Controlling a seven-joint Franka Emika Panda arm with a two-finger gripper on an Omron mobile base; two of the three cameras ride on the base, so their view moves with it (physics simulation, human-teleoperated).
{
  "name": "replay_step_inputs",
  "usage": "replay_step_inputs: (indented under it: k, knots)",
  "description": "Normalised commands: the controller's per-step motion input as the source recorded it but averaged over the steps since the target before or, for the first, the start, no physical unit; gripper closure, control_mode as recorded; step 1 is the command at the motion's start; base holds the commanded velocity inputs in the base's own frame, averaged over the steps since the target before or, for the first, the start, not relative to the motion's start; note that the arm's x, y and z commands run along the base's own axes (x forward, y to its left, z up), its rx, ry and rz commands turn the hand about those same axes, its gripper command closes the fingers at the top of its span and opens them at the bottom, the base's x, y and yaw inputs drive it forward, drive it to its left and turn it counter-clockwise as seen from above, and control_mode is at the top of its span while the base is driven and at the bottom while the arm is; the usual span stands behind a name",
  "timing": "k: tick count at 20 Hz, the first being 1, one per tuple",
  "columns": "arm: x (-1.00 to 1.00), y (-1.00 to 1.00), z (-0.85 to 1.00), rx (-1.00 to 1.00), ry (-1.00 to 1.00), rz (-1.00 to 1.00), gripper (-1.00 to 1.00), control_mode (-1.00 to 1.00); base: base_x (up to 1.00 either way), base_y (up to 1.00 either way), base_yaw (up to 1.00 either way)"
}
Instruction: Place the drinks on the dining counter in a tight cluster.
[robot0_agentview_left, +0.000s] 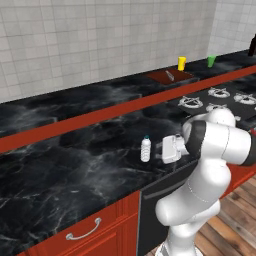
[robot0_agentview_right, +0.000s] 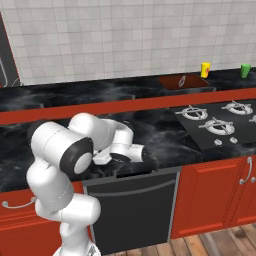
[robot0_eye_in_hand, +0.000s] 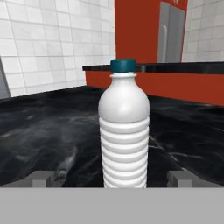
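Water bottle (robot0_eye_in_hand: 124, 131) upright (teal cap) just ahead of open fingertips (robot0_eye_in_hand: 42, 178).

Even, bright rendered light is falling everywhere; the glossy black-marble counter (robot0_agentview_left: 75, 165) is showing faint sheen, shadows staying soft, edges slightly coarse.

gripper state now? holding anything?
Gripper: open, holding nothing; fingertips stand just short of the upright water bottle on the worktop.

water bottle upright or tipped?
Upright. The water bottle stands on the worktop with its teal cap on top.
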Motion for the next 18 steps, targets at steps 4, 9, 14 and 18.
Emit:
replay_step_inputs:
  k: [4, 9, 14, 18]
  knots:
    - [0.0, 0.24, 0.0, 0.0, 0.0, 0.0, -1.0, -1.0, 0.0, 0.0, 0.0]
    - [0.12, 0.2, 0.0, 0.0, 0.0, 0.0, -1.0, -1.0, 0.0, 0.0, 0.0]
    - [0.05, 0.15, 0.0, 0.0, 0.0, 0.0, -1.0, -1.0, 0.0, 0.0, 0.0]
    - [0.05, 0.17, 0.0, 0.0, 0.0, -0.01, -1.0, -1.0, 0.0, 0.0, 0.0]
